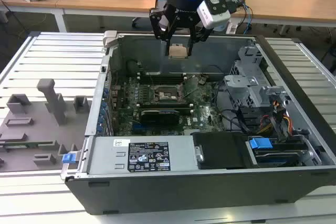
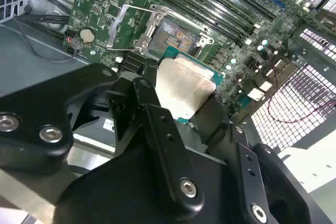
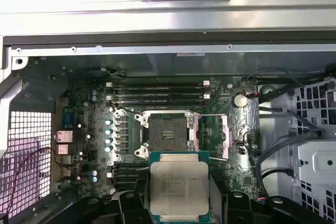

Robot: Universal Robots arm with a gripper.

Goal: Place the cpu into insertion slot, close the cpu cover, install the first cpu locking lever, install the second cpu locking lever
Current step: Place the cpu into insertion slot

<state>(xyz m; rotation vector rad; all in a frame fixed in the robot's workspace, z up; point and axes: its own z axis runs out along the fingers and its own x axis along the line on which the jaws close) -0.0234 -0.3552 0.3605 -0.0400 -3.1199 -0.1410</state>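
My gripper is shut on the cpu and hangs above the open computer case, over the back edge of the green motherboard. In both wrist views the black fingers clamp the chip's two sides. The cpu shows its dull silver face with a green rim. The insertion slot lies bare on the board, apart from the chip and below it. The cpu cover is swung open beside the slot, and its grey frame stands raised off the board.
Long black memory slots run beside the socket. A black expansion card sits on the board. Drive cages and cables fill the case at the exterior view's right. A grey parts fixture lies at its left.
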